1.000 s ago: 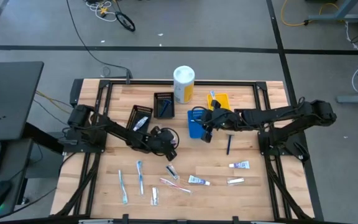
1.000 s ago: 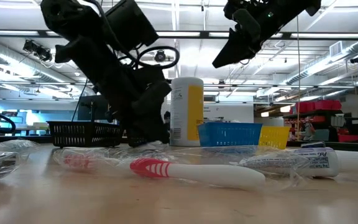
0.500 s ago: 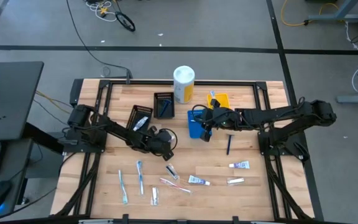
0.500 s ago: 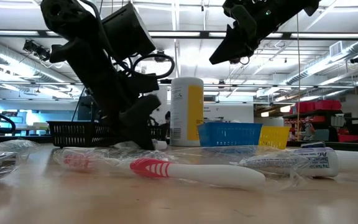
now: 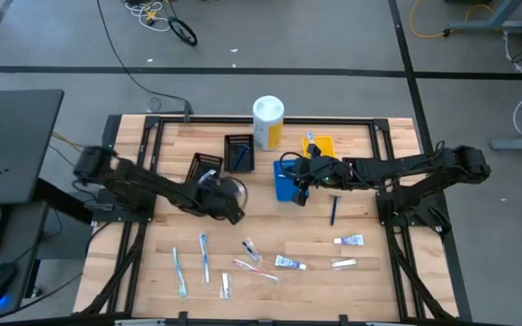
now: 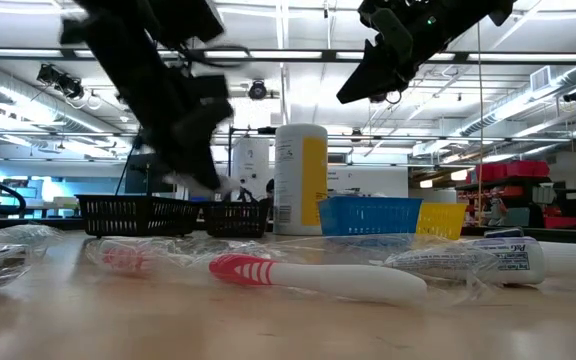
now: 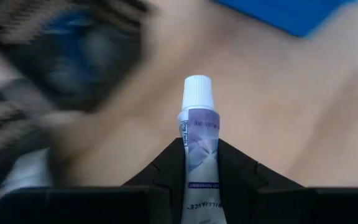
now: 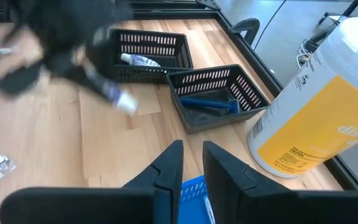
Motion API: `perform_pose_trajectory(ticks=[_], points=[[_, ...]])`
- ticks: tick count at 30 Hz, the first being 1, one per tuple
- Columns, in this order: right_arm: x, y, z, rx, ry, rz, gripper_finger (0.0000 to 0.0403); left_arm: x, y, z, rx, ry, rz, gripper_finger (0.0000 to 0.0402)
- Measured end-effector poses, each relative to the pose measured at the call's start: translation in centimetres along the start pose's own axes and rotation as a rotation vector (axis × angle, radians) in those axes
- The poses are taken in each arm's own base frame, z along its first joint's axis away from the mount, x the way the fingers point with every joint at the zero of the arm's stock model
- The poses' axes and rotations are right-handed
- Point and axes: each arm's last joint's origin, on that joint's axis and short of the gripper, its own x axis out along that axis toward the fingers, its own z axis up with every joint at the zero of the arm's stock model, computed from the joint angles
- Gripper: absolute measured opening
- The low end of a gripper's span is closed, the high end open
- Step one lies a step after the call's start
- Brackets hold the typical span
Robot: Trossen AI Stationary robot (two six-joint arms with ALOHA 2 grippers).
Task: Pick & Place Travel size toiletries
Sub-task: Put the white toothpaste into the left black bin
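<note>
My left gripper [image 5: 228, 201] is shut on a small white tube [image 7: 199, 134] with a purple label, raised over the table's middle, in front of the black trays. My right gripper [image 8: 191, 163] hovers above the blue tray [image 5: 285, 184]. Its fingers stand narrowly apart with nothing between them. More travel size toiletries lie flat on the near part of the table: light-blue toothbrushes [image 5: 205, 256], a pink toothbrush [image 6: 308, 276] and wrapped tubes [image 5: 349, 240]. A dark blue item [image 5: 333, 210] lies right of the blue tray. My left gripper pinches the tube's body [image 7: 199, 168] between its two fingers, below the label's middle. The capped end [image 7: 198, 90] sticks out past the fingertips, so the fingers lie along the tube. The tube is lifted clear of the table, slanting down [image 8: 118, 98].
Two black trays stand at the back left of centre, one [image 5: 204, 172] holding a tube and one [image 5: 238, 152] holding a blue razor. A yellow tray [image 5: 321, 145] and a white-and-yellow canister [image 5: 267, 120] stand at the back. The table's frame rails run along both sides.
My left gripper has shut on the tube, risen from the table and gone toward the left and far edges, nearer the black trays. The tube is now lifted clear of the table.
</note>
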Motion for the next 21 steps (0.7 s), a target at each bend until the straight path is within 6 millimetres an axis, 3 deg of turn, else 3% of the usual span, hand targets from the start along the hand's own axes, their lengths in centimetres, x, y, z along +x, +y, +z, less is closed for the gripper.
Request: perform_pose_trajectory(ticks=[5,9,21], points=[[0.0,0.0,0.0,0.000,0.000,0.000,0.0071,-3.5,3.3,0.8,-0.108,-0.023,0.123,0.0087],[0.0,0.0,0.1,0.003,-0.008,0.001,0.0071,-4.4,5.2,0.5,-0.150,0.003,0.227,0.0089],[0.0,0.0,0.2,0.008,-0.021,0.002,0.0071,-1.3,8.7,-2.4,-0.256,0.082,0.401,0.0089]])
